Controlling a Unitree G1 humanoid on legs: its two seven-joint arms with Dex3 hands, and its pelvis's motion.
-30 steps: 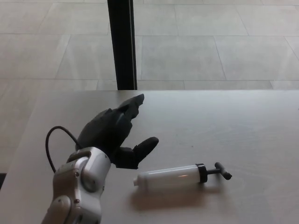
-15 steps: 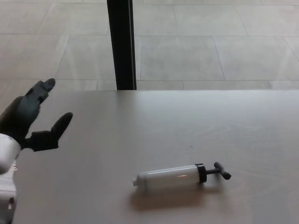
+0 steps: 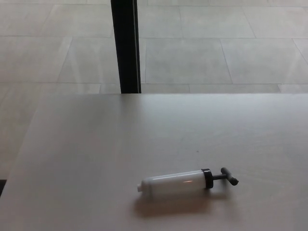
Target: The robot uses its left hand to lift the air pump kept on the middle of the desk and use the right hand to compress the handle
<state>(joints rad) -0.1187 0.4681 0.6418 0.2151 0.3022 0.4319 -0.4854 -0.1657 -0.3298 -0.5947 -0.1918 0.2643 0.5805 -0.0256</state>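
The air pump point(image 3: 179, 183) lies on its side on the pale desk point(image 3: 96, 154), near the front and a little right of centre. Its white barrel points left, and a black collar joins it to a dark T-handle point(image 3: 228, 177) at the right end. A soft shadow falls on the desk just below it. Neither of my hands shows in the head view, and nothing touches the pump.
A black vertical post point(image 3: 125, 45) stands behind the desk's far edge, left of centre. Beyond it is a tiled floor point(image 3: 216, 43). The desk's left edge runs diagonally down toward the bottom left corner.
My left hand, open beside the pump a second ago, drew away to the left edge and has now gone out of the picture. The pump has not moved.
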